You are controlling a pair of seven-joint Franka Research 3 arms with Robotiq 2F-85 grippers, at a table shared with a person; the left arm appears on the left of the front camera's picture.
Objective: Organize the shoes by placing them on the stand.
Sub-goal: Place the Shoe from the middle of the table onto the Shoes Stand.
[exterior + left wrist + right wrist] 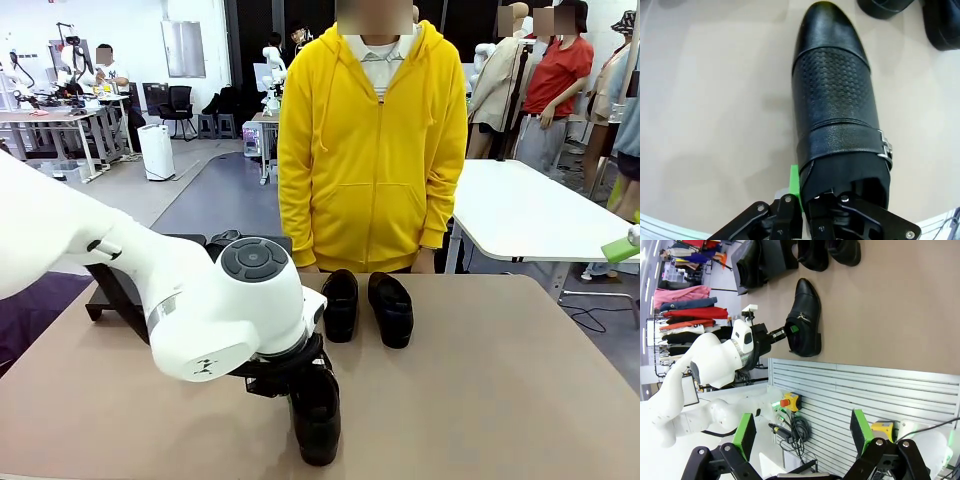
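**Status: one shoe appears placed, one in hand, two waiting.**

1. Check the left gripper (pixel 812 192). It is clamped on the collar of the pointed dress shoe (pixel 832 100) at the heel end. One green pad (pixel 795 181) presses the outside of the collar, and the other finger sits inside the opening.
2. Note that this shoe appears to rest on the table (pixel 500 380), on the robot's side, with its toe towards the person. You cannot confirm a lift from these views.
3. Check the right gripper (pixel 802 435). Its fingers stand wide apart and hold nothing. It is held back at the robot's edge of the table, well apart from every shoe.
4. Locate the stand (pixel 105 290) at the table's left side, behind the left arm. In the right wrist view, a fourth shoe (pixel 747 265) appears to lie on it; count this one as done.
5. Locate the first loafer (pixel 340 305) and the second loafer (pixel 390 310). They sit side by side on the table in front of the person (pixel 370 150), just beside the stand and not on it.

Remaining work, as judged: carry the gripped shoe to the stand, then place both loafers.
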